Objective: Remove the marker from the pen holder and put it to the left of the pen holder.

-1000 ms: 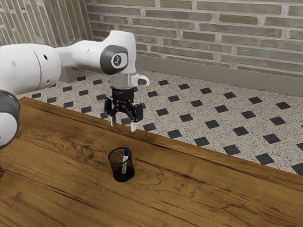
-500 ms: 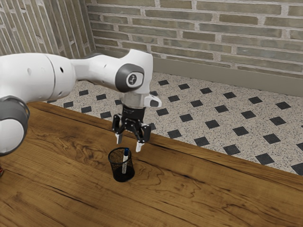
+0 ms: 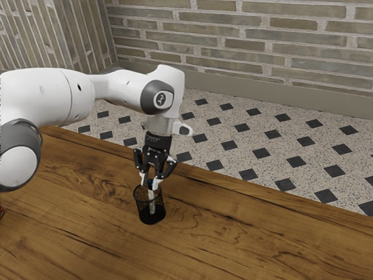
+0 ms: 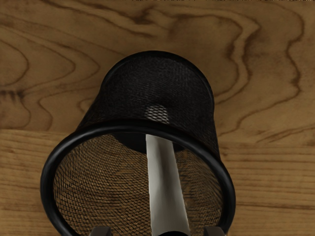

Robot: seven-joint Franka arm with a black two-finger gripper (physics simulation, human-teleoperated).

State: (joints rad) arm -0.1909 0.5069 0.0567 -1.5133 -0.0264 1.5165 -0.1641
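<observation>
The gripper (image 3: 150,184), fingers moderately apart, straddles the marker (image 4: 166,191), hemmed in by the mesh pen holder (image 4: 197,98) on the table (image 3: 262,233).

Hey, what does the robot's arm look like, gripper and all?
The arm has smooth, rounded white sections with dark grey joint covers, one bearing a small dark marking on a pale disc. The gripper is black, with two linked fingers and whitish tips.

Pen holder (image 3: 143,209): 1. Marker (image 3: 152,206): 1, inside holder. Gripper (image 3: 149,186): 1, at holder's mouth; its fingers (image 3: 143,179): 2. Arm (image 3: 52,93): 1, reaching over holder. Table (image 3: 245,233): 1, under holder. Red object (image 3: 1,212), partly seen: 1, well apart from holder, toward the exterior view's left.
</observation>
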